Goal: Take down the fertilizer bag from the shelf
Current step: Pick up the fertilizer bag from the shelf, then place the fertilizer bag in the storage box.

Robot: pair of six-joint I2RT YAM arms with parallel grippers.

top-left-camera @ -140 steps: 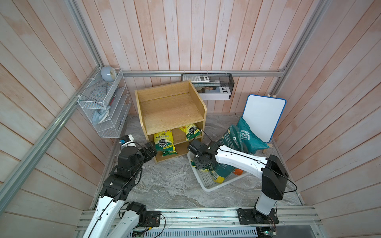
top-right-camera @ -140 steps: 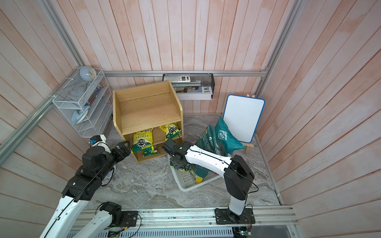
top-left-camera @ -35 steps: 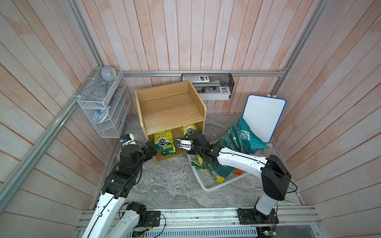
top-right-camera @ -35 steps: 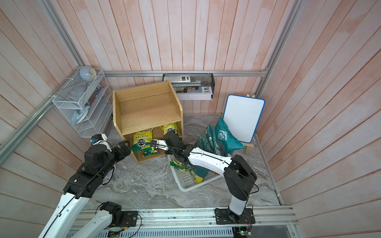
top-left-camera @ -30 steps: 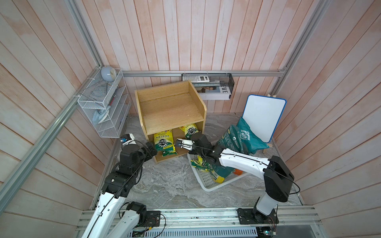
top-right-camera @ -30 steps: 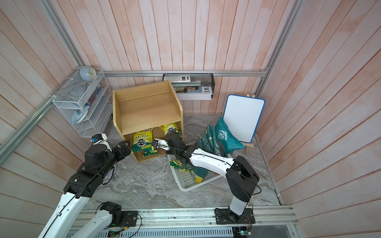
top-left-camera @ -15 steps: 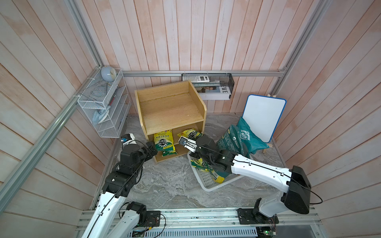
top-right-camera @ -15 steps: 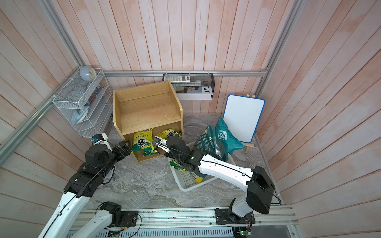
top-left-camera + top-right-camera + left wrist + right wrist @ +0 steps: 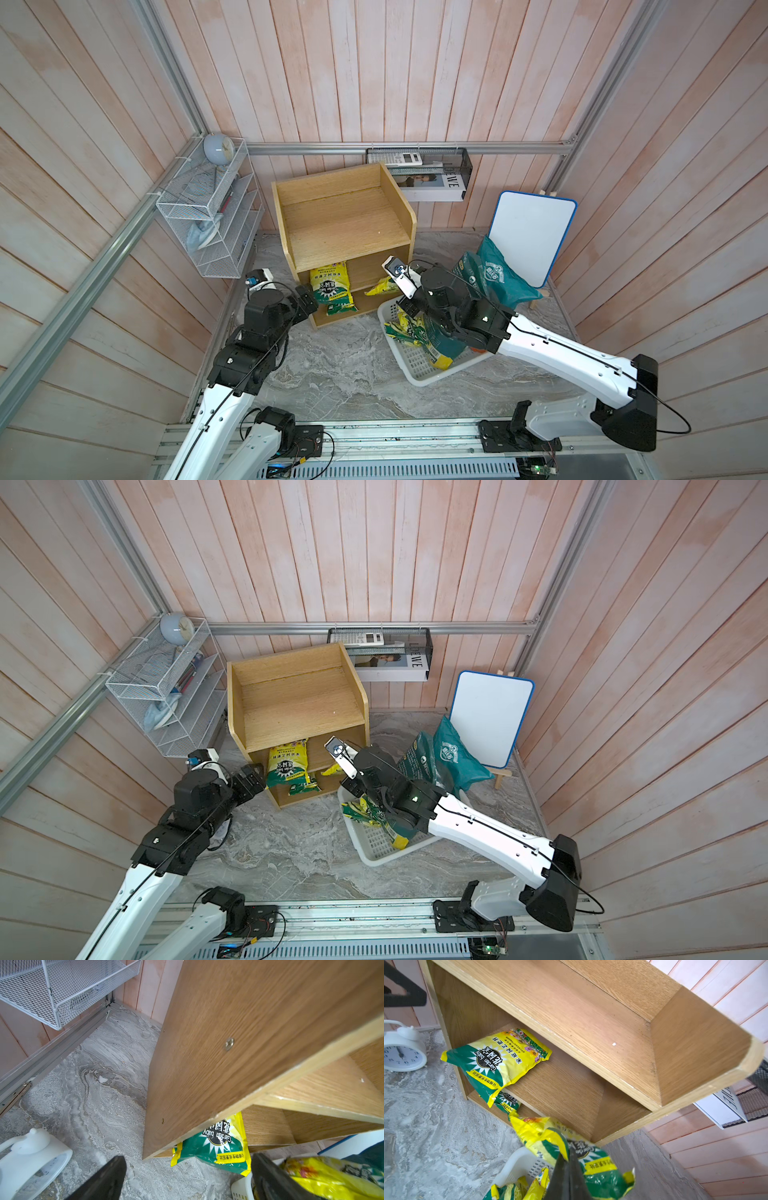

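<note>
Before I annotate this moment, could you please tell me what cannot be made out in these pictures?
Right hand: in both top views, fingers lost against the dark right arm; only the right wrist view shows it shut on the held bag.
Bottom-tier bag: right wrist view, mostly under the middle-tier bag.
Basket contents: both top views, the right arm covers them; bag count unclear.
Left hand: left wrist view, fingers cut off by the picture's edge.
</note>
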